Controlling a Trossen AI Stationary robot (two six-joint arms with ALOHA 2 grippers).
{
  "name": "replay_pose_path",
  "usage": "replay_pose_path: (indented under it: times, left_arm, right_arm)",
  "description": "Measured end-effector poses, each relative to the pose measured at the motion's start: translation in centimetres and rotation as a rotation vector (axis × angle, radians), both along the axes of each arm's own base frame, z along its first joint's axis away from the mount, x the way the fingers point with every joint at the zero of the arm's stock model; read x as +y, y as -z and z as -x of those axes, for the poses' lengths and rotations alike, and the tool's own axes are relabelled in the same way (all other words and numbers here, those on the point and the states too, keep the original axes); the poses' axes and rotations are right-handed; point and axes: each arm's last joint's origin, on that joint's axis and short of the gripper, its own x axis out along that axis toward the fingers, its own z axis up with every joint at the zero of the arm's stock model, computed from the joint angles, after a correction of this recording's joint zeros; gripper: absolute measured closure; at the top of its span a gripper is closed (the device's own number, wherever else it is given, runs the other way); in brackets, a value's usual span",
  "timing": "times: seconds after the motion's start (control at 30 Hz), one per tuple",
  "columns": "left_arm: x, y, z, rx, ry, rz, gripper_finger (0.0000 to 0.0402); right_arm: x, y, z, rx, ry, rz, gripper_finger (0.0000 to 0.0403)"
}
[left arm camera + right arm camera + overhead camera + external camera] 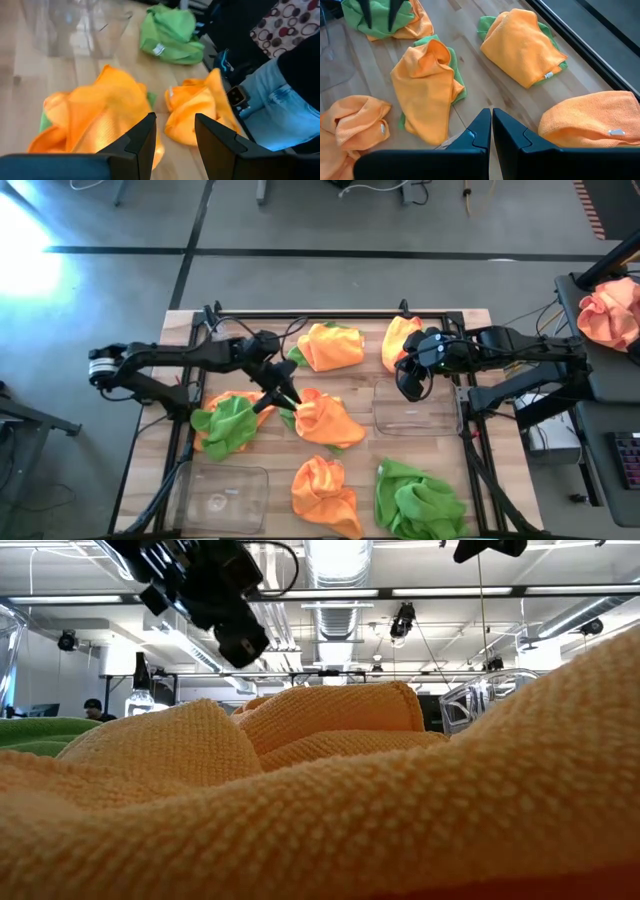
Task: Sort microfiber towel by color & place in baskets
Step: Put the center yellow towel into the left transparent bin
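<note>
The left claw point(287, 395) hangs above the middle of the wooden table point(355, 385), its two dark fingers point(141, 141) standing apart with nothing between them, just over the orange towel point(328, 418) that lies on a green one at the table's centre. The right claw point(410, 388) sits at the far right part of the table with its fingers pressed together and empty, beside the orange towel point(397, 338) near the far edge and over the far rim of the right basket point(415, 412).

More microfiber cloths lie scattered about: an orange one over green point(329, 346) at the far middle, a green one on orange point(228, 423) at the left, a crumpled orange one point(323, 492) at the near middle, and a green heap point(417, 500) at the near right. The left basket point(220, 490) stands at the near left corner; both baskets hold no towel yet (the clear plastic shows the wood through it).

A paler peach cloth point(612, 314) rests off the table to the right. The low view is filled mostly by orange towel fabric close to the lens.
</note>
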Motion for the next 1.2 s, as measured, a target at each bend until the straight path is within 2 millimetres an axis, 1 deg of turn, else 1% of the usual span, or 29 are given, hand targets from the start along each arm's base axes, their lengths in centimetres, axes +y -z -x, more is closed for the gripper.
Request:
replay_pose_path:
  times: [0.23,0.47,0.87,1.03,1.2]
  left_arm:
    - [1.0,1.3,-0.6,0.034,-0.024,0.0,0.0281]
    - [1.9,2.5,-1.4,0.067,-0.169,-0.132,0.0281]
    - [2.3,4.6,-2.1,0.146,-0.178,-0.118,0.0281]
    - [2.4,4.9,-2.2,0.153,-0.178,-0.117,0.0281]
    - [2.6,4.7,-2.5,0.114,-0.187,-0.124,0.0281]
  right_arm:
    - [0.0,0.2,0.2,0.032,0.0,0.002,0.039]
    - [0.0,0.2,0.2,0.034,0.0,0.002,0.039]
    - [0.0,0.2,0.2,0.032,0.003,0.0,0.039]
    - [0.0,0.2,0.2,0.032,0.003,0.0,0.039]
    - [0.0,0.2,0.2,0.032,0.003,0.0,0.039]
